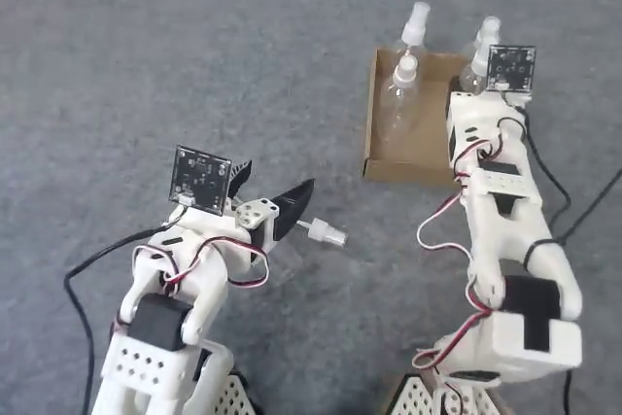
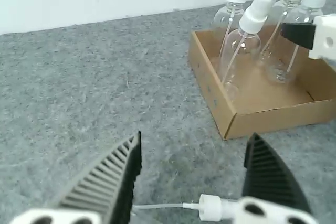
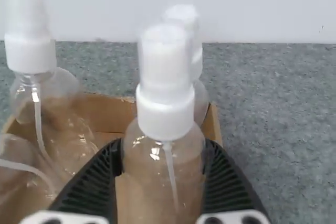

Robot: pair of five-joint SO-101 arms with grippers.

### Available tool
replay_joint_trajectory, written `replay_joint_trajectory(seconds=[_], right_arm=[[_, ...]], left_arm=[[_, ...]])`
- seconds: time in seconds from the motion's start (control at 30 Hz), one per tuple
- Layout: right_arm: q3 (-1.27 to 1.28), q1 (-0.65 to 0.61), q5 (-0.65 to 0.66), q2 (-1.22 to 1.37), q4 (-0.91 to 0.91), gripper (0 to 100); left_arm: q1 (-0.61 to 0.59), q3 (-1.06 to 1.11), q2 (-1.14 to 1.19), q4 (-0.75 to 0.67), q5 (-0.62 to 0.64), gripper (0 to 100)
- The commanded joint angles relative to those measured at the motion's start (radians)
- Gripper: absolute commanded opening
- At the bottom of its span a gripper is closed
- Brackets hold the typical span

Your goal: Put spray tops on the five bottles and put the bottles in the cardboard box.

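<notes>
Boxing step, by my read: right pincer (image 3: 163, 149) is clenched on a clear spray bottle (image 3: 164, 121), top fitted and upright, with the cardboard box (image 1: 408, 172) directly beneath it. Can't tell if the bottle's base is down on the box floor.

Left pincer (image 2: 197, 139) is released, jaws spread wide, over the grey mat (image 1: 146, 75). The loose spray top (image 1: 328, 233) lies flat on the mat just off one jaw tip, dip tube pointing back toward the jaws. It isn't gripped.

Next move, as I judge it:
- Right: seat the bottle, let go, then lift straight up. Neighbouring spray heads sit close beside the jaws and would tip easily.
- Left: close on the loose top at its collar, not on the thin tube. It then needs an uncapped bottle to go on.

Count:
- Bottles: 5, four capped and one uncapped, lying on the mat by the left pincer. Of the capped ones, one is in the right pincer, one (image 1: 483, 38) just beyond it, and two (image 1: 403, 85) (image 1: 416, 24) off to its side toward the left pincer.
- Spray tops: 5, four fitted and one loose.
- Boxes: 1.
</notes>
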Motion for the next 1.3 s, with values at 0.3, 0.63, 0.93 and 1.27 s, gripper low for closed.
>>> replay_joint_trajectory(seconds=[0.3,0.63,0.93,1.27], right_arm=[[-0.014,0.008,-0.008,0.016,-0.039,0.9],[-0.014,0.005,-0.008,0.016,-0.035,1.1],[-0.011,0.002,-0.008,0.016,-0.035,7.6],[-0.009,-0.001,-0.008,0.015,-0.035,11.3]], left_arm=[[0.006,-0.008,0.005,-0.031,0.002,29],[0.006,-0.008,0.005,-0.029,0.002,29],[0.006,-0.008,0.005,-0.029,0.002,29],[0.006,-0.008,0.005,-0.029,0.000,29]])
